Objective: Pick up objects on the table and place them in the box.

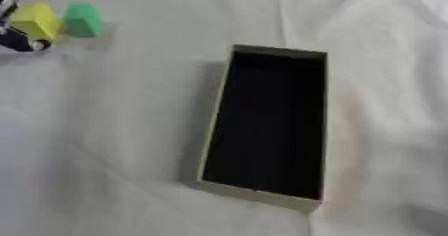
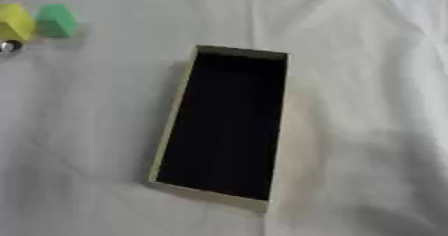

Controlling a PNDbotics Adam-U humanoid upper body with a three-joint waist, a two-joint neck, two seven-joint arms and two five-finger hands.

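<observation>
Nearest, pale wrinkled cloth across the whole table. On it, mid-scene and a little right of centre, a long open box: olive-tan walls, dark inside, near short end toward the camera, far end pointing away, set slightly askew. Nothing discernible inside against the dark floor. Faint shadow along the left wall and a soft warm tint on the cloth to the right.

Farther back, in the far left corner, well apart from the box, two blocks on the cloth: a yellow block and, just beside it on the right, a green block, close together, touching or nearly so; cannot tell which. Both outside the box.

At the very left edge, the left hand, black with a silver joint, only partly in view, pressed up against the yellow block's left and near sides. Seemingly at the block, but too little of it showing to tell whether the fingers are curled round it or straight, or whether anything is held.

Right hand in neither view.

Along the far edge, beyond the cloth, dark and blue shapes, too blurred to make out.
</observation>
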